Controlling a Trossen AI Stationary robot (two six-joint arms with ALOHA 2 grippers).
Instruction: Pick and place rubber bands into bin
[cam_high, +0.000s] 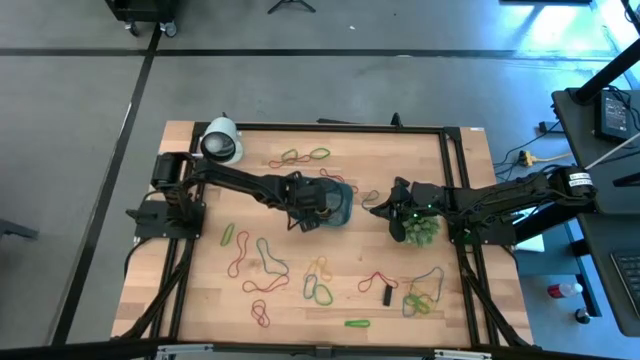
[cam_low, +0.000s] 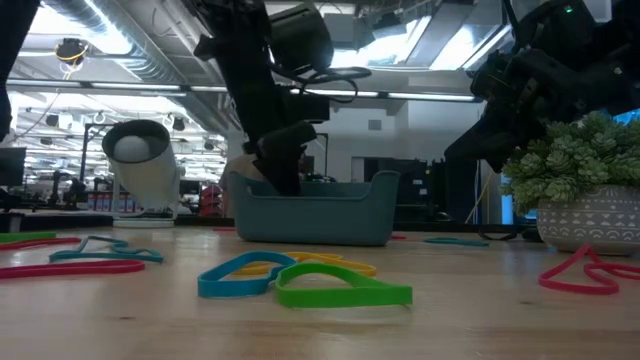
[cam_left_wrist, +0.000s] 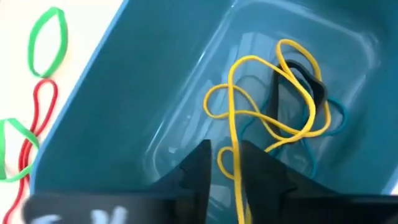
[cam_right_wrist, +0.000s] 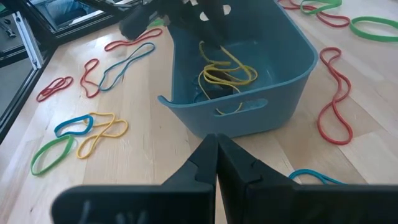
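Left hand (cam_left_wrist: 225, 163) hangs inside the bin (cam_high: 343, 208), its two fingers (cam_left_wrist: 196, 168) a little apart, and a yellow rubber band (cam_left_wrist: 273, 93) passes through the narrow gap between them; I cannot tell if it is gripped. This band lies looped on the bin floor, over a dark band (cam_left_wrist: 308, 84). Right hand (cam_right_wrist: 216, 163) waits just beside the bin, near the small plant (cam_high: 421, 231), with fingers pressed together and holding nothing. Many other rubber bands (cam_high: 318, 290) lie scattered on the desk (cam_high: 200, 300).
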